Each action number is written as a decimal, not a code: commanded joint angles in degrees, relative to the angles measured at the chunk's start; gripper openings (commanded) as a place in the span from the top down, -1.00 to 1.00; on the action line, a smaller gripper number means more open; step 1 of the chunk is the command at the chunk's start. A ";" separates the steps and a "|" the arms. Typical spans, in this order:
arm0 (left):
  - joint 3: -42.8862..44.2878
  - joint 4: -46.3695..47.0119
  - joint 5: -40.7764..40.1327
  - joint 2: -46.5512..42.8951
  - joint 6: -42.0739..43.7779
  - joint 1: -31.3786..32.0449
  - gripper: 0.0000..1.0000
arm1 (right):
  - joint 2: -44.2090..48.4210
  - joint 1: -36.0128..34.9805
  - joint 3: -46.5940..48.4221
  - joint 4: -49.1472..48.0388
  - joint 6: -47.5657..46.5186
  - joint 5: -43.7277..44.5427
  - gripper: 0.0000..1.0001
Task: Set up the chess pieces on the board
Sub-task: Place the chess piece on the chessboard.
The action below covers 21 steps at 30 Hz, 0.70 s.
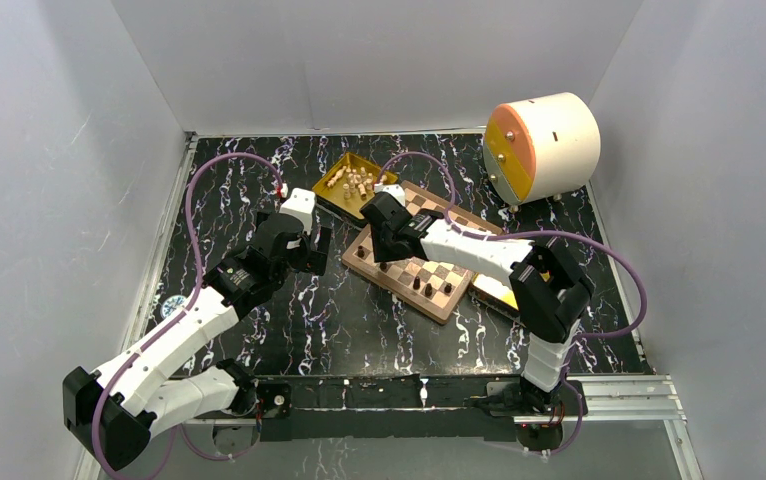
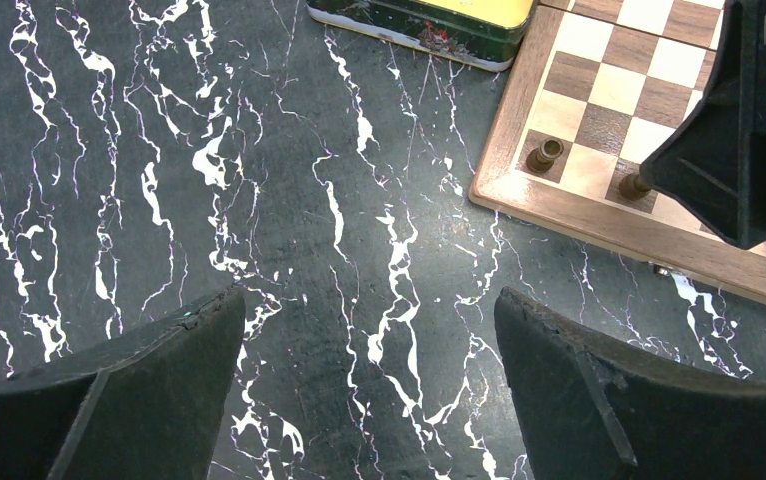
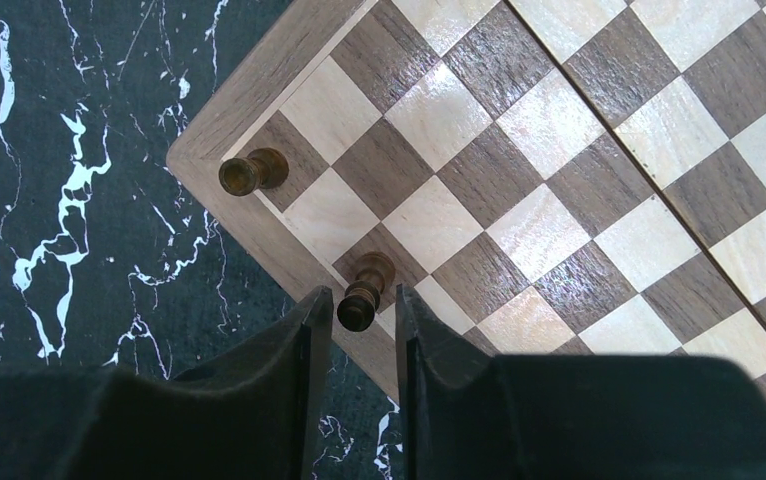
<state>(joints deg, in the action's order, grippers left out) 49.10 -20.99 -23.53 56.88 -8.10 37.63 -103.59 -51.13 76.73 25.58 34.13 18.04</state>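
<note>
Straddling a dark piece [image 3: 359,298] near the board [image 3: 559,200] corner, right fingers [image 3: 279,380] barely parted, loose. A skewed lift could topple it. Left fingers [image 2: 159,370] wide, empty.

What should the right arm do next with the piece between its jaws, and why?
Probably lift the right gripper straight up. The dark piece stands upright on an edge square of the board, with the jaws slightly apart either side, so it looks released; moving sideways could tip it.
</note>
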 commanded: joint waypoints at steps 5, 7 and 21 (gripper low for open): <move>-0.59 0.79 -1.26 -1.07 0.10 0.11 -0.84 | 1.24 -0.28 3.27 0.46 -0.17 1.41 0.12; -0.63 0.86 -1.20 -1.07 0.10 0.14 -0.84 | 1.86 -0.26 3.61 0.81 -0.20 1.47 0.08; -0.64 0.86 -0.97 -0.99 0.06 0.10 -0.84 | 7.23 0.34 3.22 2.90 -2.57 2.55 0.07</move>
<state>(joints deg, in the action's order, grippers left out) 49.10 -20.99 -23.53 56.88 -8.10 37.63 -99.37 -51.03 78.30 29.02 32.69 20.01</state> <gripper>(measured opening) 0.919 0.469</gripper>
